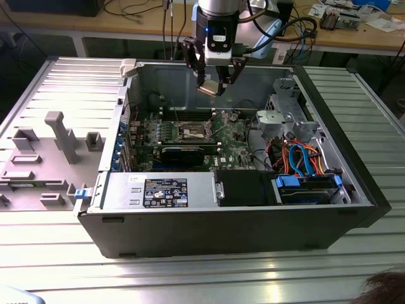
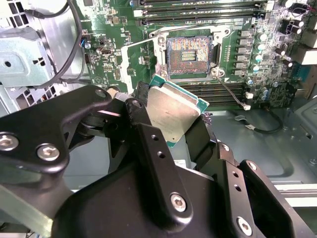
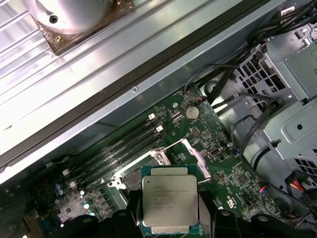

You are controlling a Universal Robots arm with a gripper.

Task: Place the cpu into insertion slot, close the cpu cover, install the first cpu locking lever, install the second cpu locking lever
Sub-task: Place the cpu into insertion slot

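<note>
While the gripper [image 1: 212,85] hangs above the open computer case [image 1: 253,221] in the exterior view, we see it clamped on the cpu [image 1: 207,88], a small pale square held well above the green circuit board [image 1: 237,133]. The insertion slot [image 1: 193,132] lies below on that board, uncovered, with nothing in it. In the second wrist view, we look past the black fingers [image 2: 148,141], which pinch the cpu [image 2: 171,109] by two opposite edges. The chip is tilted, its silvery top toward the camera, and the slot's tan-gold contact field [image 2: 189,53] sits beyond it, well apart. In the first wrist view, the cpu [image 3: 170,202] shows its metal top, flat and square between the fingers, and hides part of the slot beneath. A thin silver frame, which we take for the cpu cover [image 3: 195,158], stands swung up beside the slot. We judge the chip light, stiff and thin, with a smooth lid that could slip in a loose pinch and a delicate underside. The bare edges are the safe place to hold it, as here. The slot's contacts look equally fragile, so we judge it should never be forced.
</note>
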